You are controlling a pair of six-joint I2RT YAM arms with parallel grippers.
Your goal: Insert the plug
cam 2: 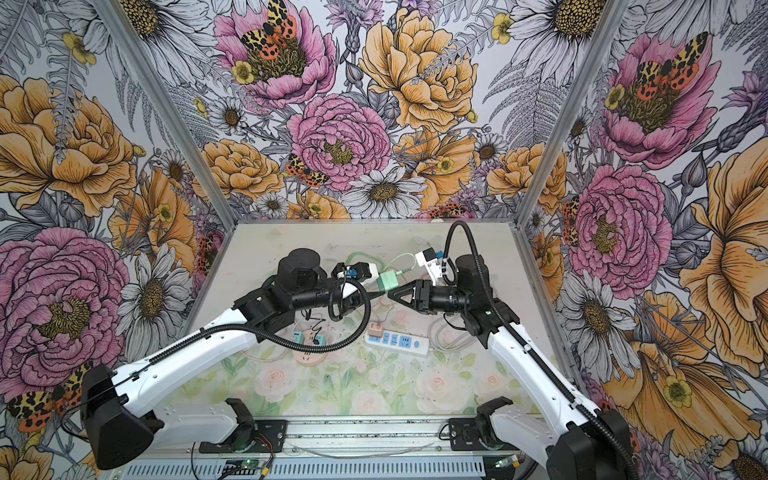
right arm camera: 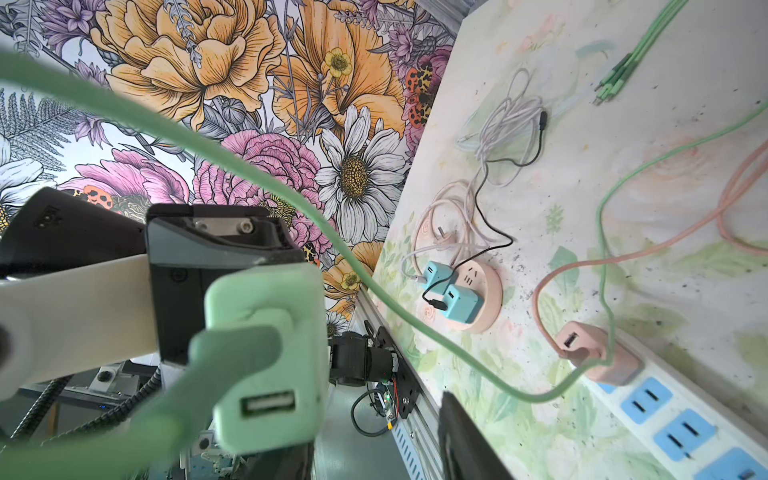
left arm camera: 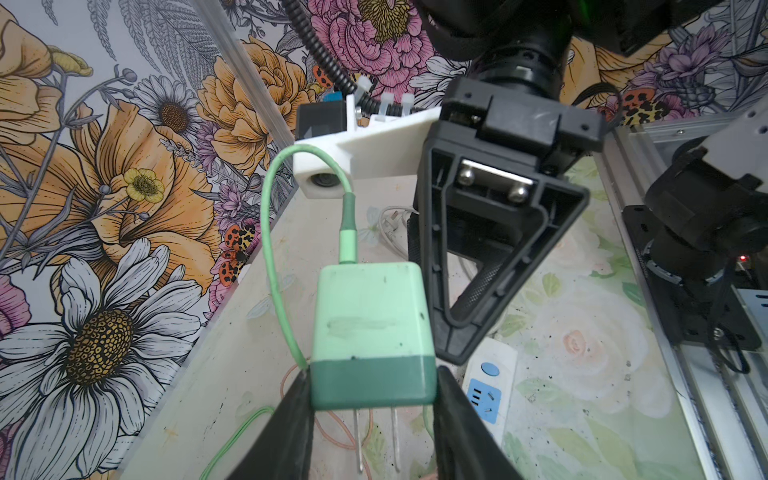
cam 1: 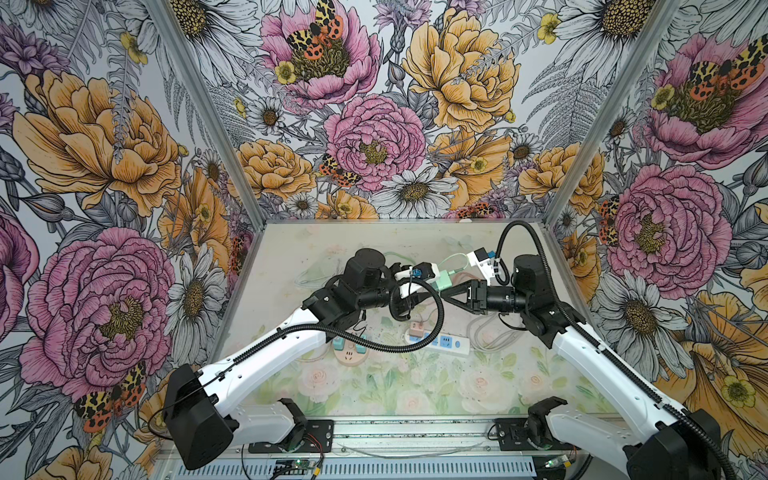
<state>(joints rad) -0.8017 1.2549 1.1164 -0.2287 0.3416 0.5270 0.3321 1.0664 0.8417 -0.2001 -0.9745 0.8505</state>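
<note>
The plug (left arm camera: 372, 316) is a mint-green charger block with a dark green base and two metal prongs. It is held above the table, and a green cable (left arm camera: 268, 249) runs from its back end. My left gripper (left arm camera: 374, 374) is shut on the dark base, one finger on each side, and the prongs stick out between the fingers. In both top views the plug (cam 1: 441, 277) (cam 2: 387, 280) hangs mid-table between the arms. My right gripper (right arm camera: 374, 449) stands open beside the plug (right arm camera: 266, 353), with a wide gap to one finger. Its tip (cam 1: 444, 296) sits right next to the plug.
A white power strip (cam 1: 440, 341) (right arm camera: 665, 411) with blue sockets lies on the table below the grippers, with a pink charger (right arm camera: 594, 353) plugged into its end. A round pink socket (cam 1: 351, 351) holds two teal chargers (right arm camera: 457, 299). Loose white, pink and green cables lie around them.
</note>
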